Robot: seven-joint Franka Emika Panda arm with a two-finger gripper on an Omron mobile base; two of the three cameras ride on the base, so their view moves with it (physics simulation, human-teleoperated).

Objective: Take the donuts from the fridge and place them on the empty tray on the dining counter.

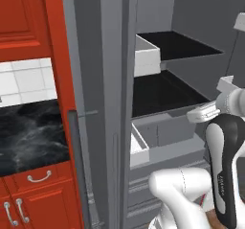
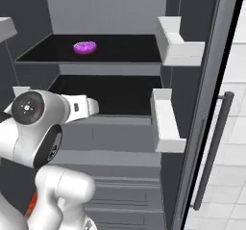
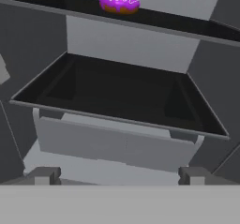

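Observation:
The fridge [image 1: 100,79] stands open in front of me, with black shelves inside [image 2: 110,12]. A purple-frosted donut [image 2: 85,47] lies on the upper shelf toward its left, and the hand view shows it at top centre [image 3: 119,3]. My gripper [image 3: 119,176] is open, with nothing between its fingertips [image 3: 44,175]. It sits in front of the lower black shelf [image 3: 117,92], below the donut and apart from it. The empty tray and the dining counter are out of view.
White door bins [image 2: 180,46] [image 2: 166,123] jut out on the right door, which carries a long bar handle [image 2: 211,152]. More bins [image 1: 146,55] hang on the left. Red cabinets [image 1: 24,12] and a black marble strip [image 1: 28,132] lie left of the fridge. Grey drawers [image 2: 120,190] sit below.

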